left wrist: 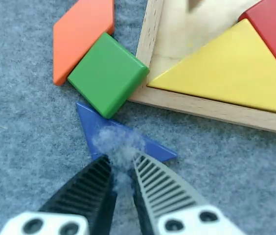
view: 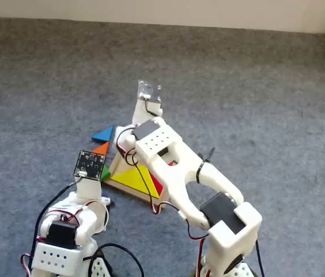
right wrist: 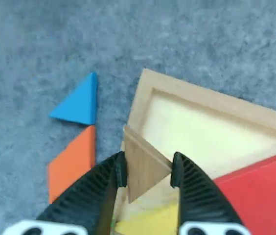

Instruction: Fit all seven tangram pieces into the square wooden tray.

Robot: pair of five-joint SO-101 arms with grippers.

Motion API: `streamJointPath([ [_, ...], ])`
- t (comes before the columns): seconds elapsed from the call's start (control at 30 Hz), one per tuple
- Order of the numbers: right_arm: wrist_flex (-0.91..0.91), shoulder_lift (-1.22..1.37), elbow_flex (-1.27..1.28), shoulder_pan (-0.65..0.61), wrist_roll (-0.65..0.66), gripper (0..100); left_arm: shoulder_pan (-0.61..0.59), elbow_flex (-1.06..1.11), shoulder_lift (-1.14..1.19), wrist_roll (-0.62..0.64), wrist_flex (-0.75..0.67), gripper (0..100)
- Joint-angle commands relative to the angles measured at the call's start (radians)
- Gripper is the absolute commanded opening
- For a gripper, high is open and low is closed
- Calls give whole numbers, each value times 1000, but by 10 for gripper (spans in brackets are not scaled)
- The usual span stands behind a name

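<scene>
grey carpet [view: 254,86] covers the table. right arm [view: 174,167] stretches over the square wooden tray [left wrist: 147,44]; left arm [view: 70,225] sits near the tray's corner. inside the tray the big yellow triangle [left wrist: 231,68] lies flat w/ its long edge along one rim, and the red triangle [left wrist: 275,29] lies against it; rest of the floor is bare wood. outside, the green square [left wrist: 107,73] touches the tray's outer corner, w/ the orange parallelogram [left wrist: 81,36] flush against its far side. light blue triangle [right wrist: 79,103] lies just beside the parallelogram's other end, on carpet, apart from the tray. dark blue triangle [left wrist: 113,137] lies flat on carpet, long edge touching the green square's corner. left gripper [left wrist: 122,161] is right at that triangle's edge, fingers [left wrist: 150,176] drawn nearly together w/ just a thin slit btwn them, tips overlapping the piece's near edge. right gripper [right wrist: 149,169] pinches the plain wooden triangle [right wrist: 145,161] btwn both fingers; piece is tilted up on edge, one point sticking out past the tips, over the tray's side rim next to the parallelogram. can't tell if it touches the rim.
</scene>
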Motion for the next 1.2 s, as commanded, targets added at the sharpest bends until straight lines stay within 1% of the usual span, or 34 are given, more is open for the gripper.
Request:
streamJointPath([
  [0.0, -110, -25, 8, -16, -54, 126, -2, 21, -39, 11, 5, 17],
  [0.17, -200, -25, 82, -19, -54, 132, -2, 21, -39, 11, 5, 17],
  [0.33, -197, -27, 94, -27, -55, 251, -2, 21, -39, 11, 5, 17],
  [0.53, -128, -44, 105, -42, -52, 263, -2, 21, -39, 11, 5, 17],
  [0.67, -41, -162, 114, 19, -51, 263, -2, 21, -39, 11, 5, 17],
  [0.7, -8, -194, 114, 36, -35, 263, -2, 21, -39, 11, 5, 17],
  [0.77, 51, -251, 114, 67, 37, 262, -2, 21, -39, 11, 5, 17],
  [0.83, 88, -286, 116, 99, 104, 234, -2, 21, -39, 11, 5, 17],
  [0.9, 93, -295, 116, 140, 180, 163, -2, 21, -39, 11, 5, 17],
  [1.0, 74, -292, 116, 196, 348, 22, -2, 21, -39, 11, 5, 17],
  [1.03, 64, -292, 119, 208, 400, 0, -2, 21, -39, 11, 5, 17],
  [1.07, 58, -292, 137, 219, 440, 12, -2, 21, -39, 11, 5, 17],
  [1.1, 53, -292, 160, 223, 451, 18, -2, 21, -39, 11, 5, 17],
  [1.17, -12, -292, 216, 222, 450, 8, -2, 21, -39, 11, 5, 17],
])
